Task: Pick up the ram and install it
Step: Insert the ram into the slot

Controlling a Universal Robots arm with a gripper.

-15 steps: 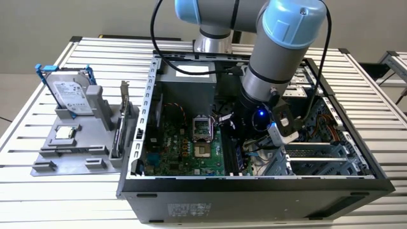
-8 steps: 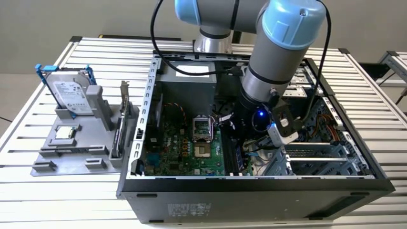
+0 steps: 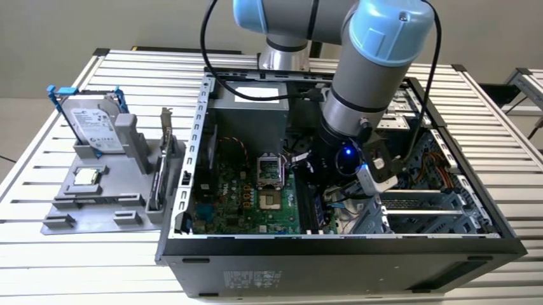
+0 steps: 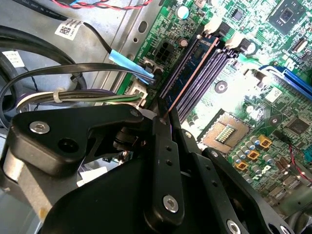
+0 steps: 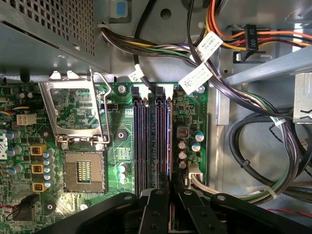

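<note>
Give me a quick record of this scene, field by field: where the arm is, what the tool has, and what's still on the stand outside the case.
arm: reaching down into the open computer case
tool: shut on the ram, gripping it around the middle
ram: standing on edge in a memory slot, along the motherboard slots
processor socket: open, retaining frame lifted
stand: grey, at the exterior view's left of the case
hard drive: upright in its blue frame on the stand
</note>
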